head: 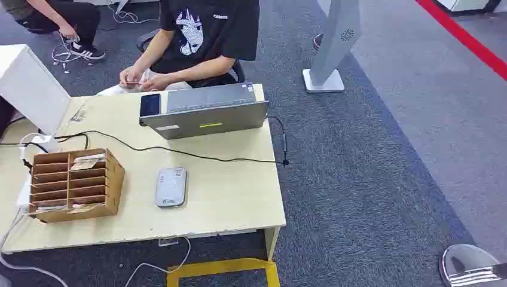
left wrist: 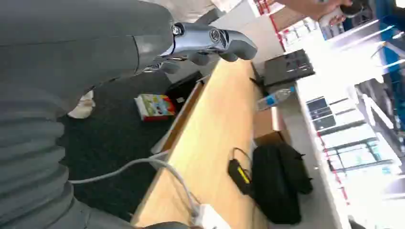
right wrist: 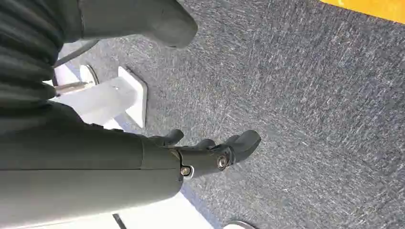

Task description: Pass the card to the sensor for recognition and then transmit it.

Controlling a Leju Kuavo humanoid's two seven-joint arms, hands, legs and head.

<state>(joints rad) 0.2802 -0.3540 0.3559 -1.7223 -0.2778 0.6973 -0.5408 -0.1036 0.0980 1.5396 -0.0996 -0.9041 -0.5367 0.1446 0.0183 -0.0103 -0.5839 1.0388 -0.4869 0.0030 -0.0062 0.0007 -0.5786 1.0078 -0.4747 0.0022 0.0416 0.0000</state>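
Observation:
A cardboard slotted rack (head: 75, 185) stands on the left of the light wooden table (head: 239, 197). Pale cards (head: 87, 162) lie in its upper and lowest slots. To the right of the rack, a flat grey card sensor (head: 171, 187) lies on the table. My left hand (left wrist: 205, 43) hangs beside a table edge, fingers loosely spread, holding nothing. My right hand (right wrist: 210, 152) hangs over the grey carpet with its fingers apart and nothing in them. The silver base of a floor post (head: 472, 266) shows low on the right.
A grey laptop-like box (head: 206, 110) and a dark phone (head: 150, 104) sit at the table's far edge, where a seated person (head: 197, 42) works. A black cable (head: 179, 152) crosses the table. Yellow tape (head: 221, 269) marks the floor in front; a white stand (head: 329, 54) rises at the far right.

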